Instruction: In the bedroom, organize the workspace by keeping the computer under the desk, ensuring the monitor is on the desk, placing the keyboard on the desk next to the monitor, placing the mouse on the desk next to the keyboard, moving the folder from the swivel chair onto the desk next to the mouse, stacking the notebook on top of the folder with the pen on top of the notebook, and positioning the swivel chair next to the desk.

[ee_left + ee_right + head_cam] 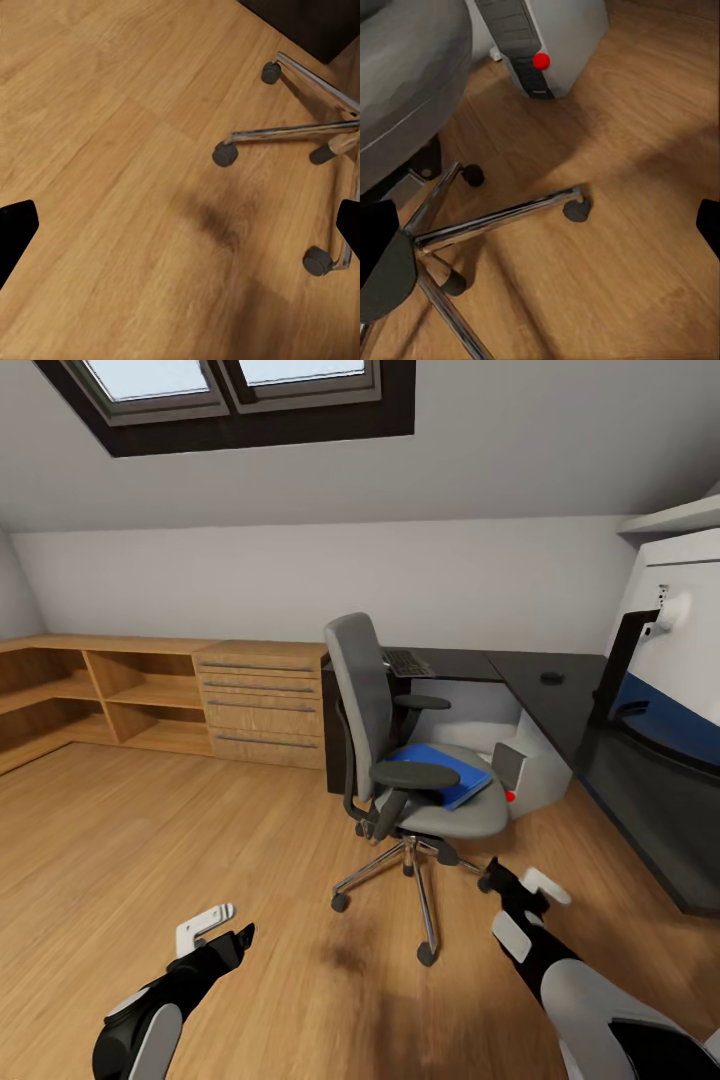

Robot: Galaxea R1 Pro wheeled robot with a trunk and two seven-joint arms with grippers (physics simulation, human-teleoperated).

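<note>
Folder (442, 772) lies on the chair (400, 760) seat beside the desk (560, 695); keyboard (408, 663) and, seemingly, mouse (552, 678) rest there. Both grippers (222, 931) (516, 882) hang spread, empty.

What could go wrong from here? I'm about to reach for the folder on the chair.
The swivel chair stands on casters, so a nudge from either end effector could roll it away. The folder lies partly under the armrest, which may block a clean lift. The right end effector hangs low near the chair's star base and could snag a leg.
</note>
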